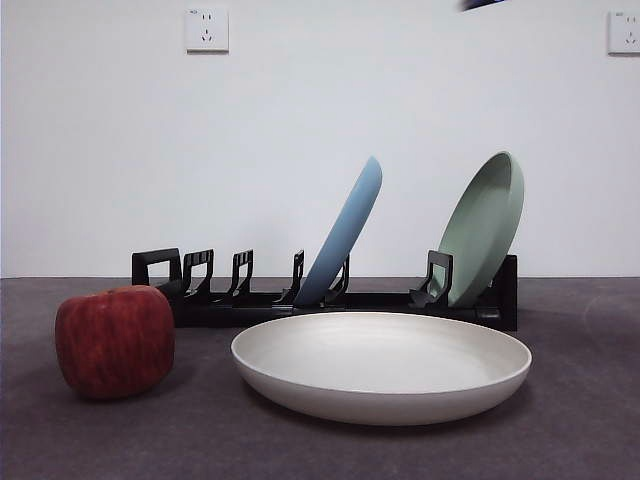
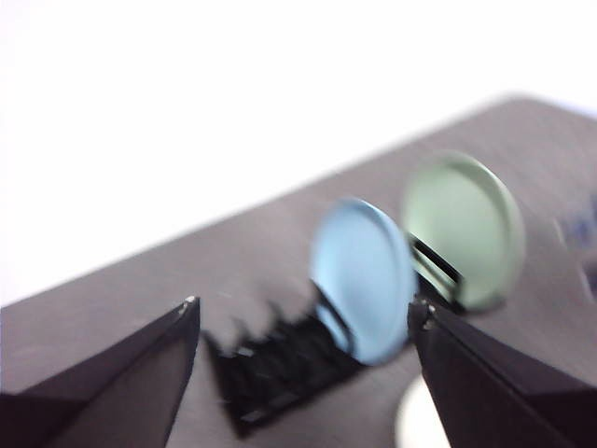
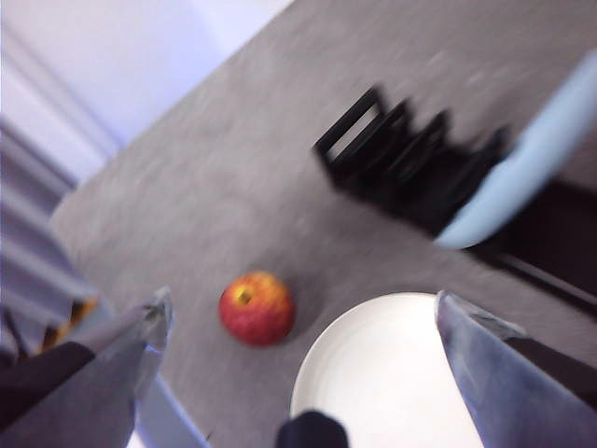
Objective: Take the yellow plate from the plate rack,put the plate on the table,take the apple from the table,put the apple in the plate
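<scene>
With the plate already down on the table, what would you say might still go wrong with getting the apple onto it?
1. The apple is blocky and rounded; the open right gripper could pinch it off-centre and send it rolling across the table.
2. The yellow plate lies loose close beside the apple, so a jaw may nudge it.
3. The plate rack with its blue plate stands just behind; a wide swing might clip it.

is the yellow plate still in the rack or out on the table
Out: the yellow plate lies flat on the table before the plate rack.
</scene>
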`<state>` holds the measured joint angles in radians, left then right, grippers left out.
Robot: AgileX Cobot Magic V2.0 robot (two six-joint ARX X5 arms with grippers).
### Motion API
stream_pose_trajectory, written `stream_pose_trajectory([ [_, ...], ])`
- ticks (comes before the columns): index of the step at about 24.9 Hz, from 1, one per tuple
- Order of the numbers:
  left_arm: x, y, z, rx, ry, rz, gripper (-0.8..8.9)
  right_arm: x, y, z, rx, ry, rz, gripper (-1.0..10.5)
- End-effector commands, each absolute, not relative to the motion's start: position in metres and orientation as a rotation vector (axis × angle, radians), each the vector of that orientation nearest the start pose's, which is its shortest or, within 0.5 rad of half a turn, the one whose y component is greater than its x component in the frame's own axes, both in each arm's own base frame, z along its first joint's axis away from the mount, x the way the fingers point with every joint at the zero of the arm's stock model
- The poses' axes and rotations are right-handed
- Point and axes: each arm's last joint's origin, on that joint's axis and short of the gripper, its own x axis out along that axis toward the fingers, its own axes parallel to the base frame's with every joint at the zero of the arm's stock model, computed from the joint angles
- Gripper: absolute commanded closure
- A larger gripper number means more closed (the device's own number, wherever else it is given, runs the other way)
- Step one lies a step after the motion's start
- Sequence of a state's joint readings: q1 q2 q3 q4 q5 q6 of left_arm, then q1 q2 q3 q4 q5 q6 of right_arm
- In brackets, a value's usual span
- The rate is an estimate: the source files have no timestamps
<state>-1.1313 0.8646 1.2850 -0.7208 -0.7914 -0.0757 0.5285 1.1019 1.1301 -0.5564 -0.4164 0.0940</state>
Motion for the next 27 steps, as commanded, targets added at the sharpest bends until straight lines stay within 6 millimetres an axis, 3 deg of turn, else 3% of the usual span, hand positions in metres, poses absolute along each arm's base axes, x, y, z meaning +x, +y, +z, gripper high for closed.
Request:
stream_pose_trajectory([
  [1,0.064,-0.083,0.439,0.111,0.139,-0.257,4.36,0.193,0.155,0.349,-0.037,0.631,0.952,4.7],
  [7,0.040,-0.028,0.443,0.019,0.066,-0.130,4.36,0.204,0.221,0.327,-0.187,0.713,1.018,4.7],
  [13,0.026,0.002,0.435,-0.043,0.076,-0.104,4.36,0.218,0.281,0.298,-0.300,0.777,1.068,4.7],
  [17,0.024,0.007,0.426,-0.033,0.123,-0.096,4.36,0.231,0.327,0.262,-0.399,0.825,1.070,4.7],
  [20,0.024,0.007,0.424,-0.016,0.139,-0.094,4.36,0.236,0.350,0.232,-0.432,0.876,1.084,4.7],
  [27,0.023,0.008,0.421,0.001,0.155,-0.090,4.36,0.241,0.368,0.167,-0.516,0.991,1.046,4.8],
])
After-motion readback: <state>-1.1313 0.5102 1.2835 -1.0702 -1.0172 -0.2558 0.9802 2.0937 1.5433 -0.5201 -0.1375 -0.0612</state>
